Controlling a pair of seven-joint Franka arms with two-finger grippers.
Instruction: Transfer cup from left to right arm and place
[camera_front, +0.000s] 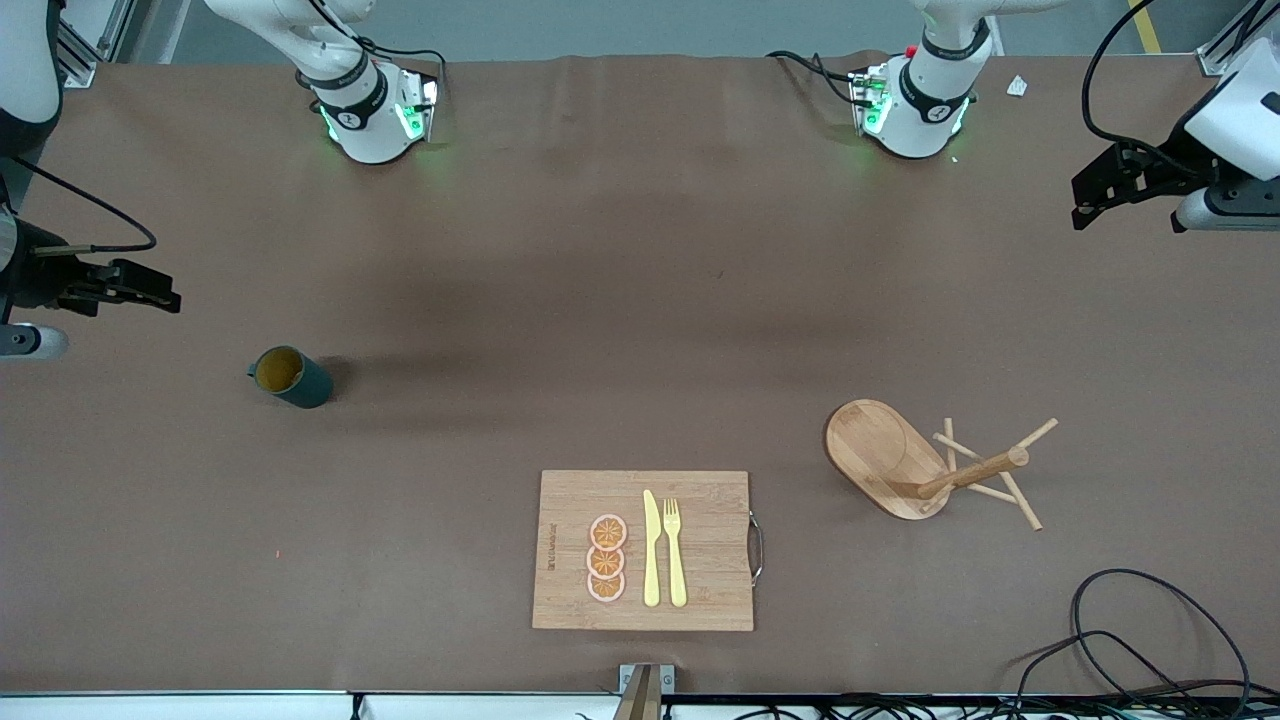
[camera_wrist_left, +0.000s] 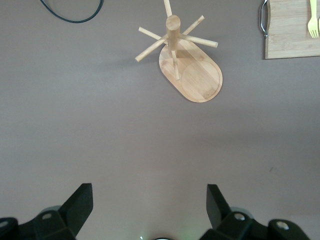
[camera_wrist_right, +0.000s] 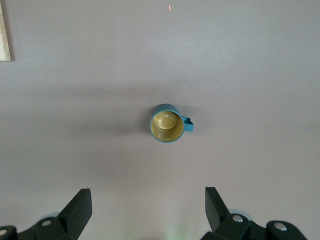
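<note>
Cutting board (camera_front: 700, 560) nearest, cup (camera_front: 291, 376) upright toward right arm's end, both grippers' (camera_wrist_left: 147, 210) (camera_wrist_right: 147, 210) jaws wide over bare tabletop.

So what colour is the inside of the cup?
Yellowish-tan inside the cup; the right wrist view shows it best.

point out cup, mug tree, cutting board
cup (camera_front: 290, 377): front view, on its teal side wall.
mug tree (camera_front: 875, 450): front view, on its oval wooden base.
cutting board (camera_front: 570, 500): front view, on bare wood near a corner.
</note>
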